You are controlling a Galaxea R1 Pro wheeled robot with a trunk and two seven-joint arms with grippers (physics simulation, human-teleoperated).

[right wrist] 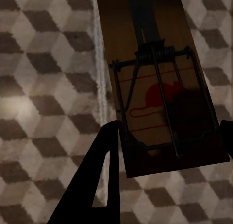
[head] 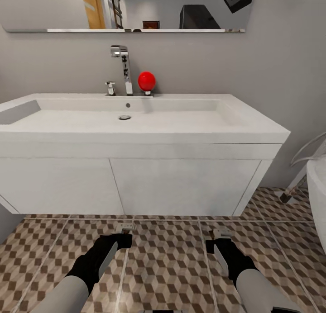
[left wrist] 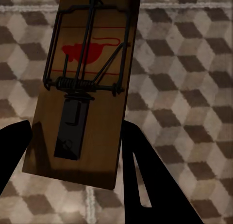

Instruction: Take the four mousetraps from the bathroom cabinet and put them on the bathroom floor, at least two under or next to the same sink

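Note:
I face the white bathroom sink [head: 136,123] with its chrome tap [head: 123,68], set on a white vanity [head: 181,182]. Both arms reach down over the cube-patterned bathroom floor [head: 167,267] in front of it. My left gripper [head: 124,234] is shut on a mousetrap [left wrist: 85,88], a brown board with a dark wire spring and a red mouse print, held just above the tiles. My right gripper [head: 218,240] is shut on a second mousetrap [right wrist: 160,83], its board between the black fingers [right wrist: 104,175]. The cabinet is in view.
A red ball [head: 146,81] sits on the basin's back ledge beside the tap. A mirror [head: 127,7] hangs above. The white bathtub [head: 317,186] stands at the right edge. The vanity's underside is open above the floor.

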